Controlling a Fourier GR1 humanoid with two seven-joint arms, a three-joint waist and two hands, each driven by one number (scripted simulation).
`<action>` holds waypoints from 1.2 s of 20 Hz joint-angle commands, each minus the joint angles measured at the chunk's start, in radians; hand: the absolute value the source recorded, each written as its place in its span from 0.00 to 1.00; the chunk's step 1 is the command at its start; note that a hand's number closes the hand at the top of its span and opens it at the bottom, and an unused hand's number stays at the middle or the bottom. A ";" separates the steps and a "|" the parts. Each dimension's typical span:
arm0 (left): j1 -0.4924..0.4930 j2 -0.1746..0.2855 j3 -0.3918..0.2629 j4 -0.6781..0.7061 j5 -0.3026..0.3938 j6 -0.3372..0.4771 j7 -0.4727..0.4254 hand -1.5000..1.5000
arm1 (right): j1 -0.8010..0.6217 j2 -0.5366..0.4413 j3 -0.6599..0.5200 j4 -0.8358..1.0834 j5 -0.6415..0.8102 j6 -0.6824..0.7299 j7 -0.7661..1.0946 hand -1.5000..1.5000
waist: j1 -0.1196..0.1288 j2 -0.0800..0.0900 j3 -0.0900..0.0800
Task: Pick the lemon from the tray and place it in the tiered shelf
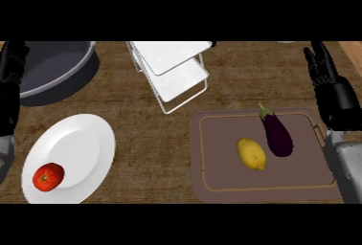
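Yellow lemon [251,153] on tray [226,178], tip twd lower-right.

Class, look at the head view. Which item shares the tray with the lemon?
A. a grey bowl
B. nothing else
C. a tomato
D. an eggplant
D: the dark purple eggplant lies on the brown tray just right of the lemon, while the tomato sits on the white plate at the left.
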 commanded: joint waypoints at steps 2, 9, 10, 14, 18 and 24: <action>-0.006 -0.037 -0.001 -0.001 0.064 -0.043 0.092 0.50 | -0.064 -0.022 0.010 0.016 -0.057 0.121 0.011 1.00 | 0.003 0.019 -0.036; 0.049 -0.189 -0.040 0.067 0.262 -0.127 0.205 0.50 | -0.086 0.011 -0.013 0.211 -0.184 0.225 0.149 0.00 | 0.016 0.033 -0.035; 0.047 -0.198 -0.045 0.036 0.262 -0.115 0.222 0.50 | -0.069 0.004 -0.056 0.216 -0.271 0.310 0.095 0.00 | 0.010 0.026 -0.033; 0.032 -0.208 -0.025 0.100 0.269 -0.135 0.214 0.50 | -0.111 -0.024 -0.054 0.243 -0.370 0.536 0.052 0.00 | 0.001 0.023 -0.035; 0.058 -0.197 -0.013 0.095 0.272 -0.163 0.209 0.50 | -0.189 -0.172 -0.048 0.175 -0.410 0.671 0.202 0.00 | -0.002 0.017 -0.037; 0.044 -0.202 -0.014 0.090 0.264 -0.150 0.233 0.50 | -0.182 -0.341 0.102 0.014 -0.262 0.784 0.357 0.00 | -0.015 0.011 -0.039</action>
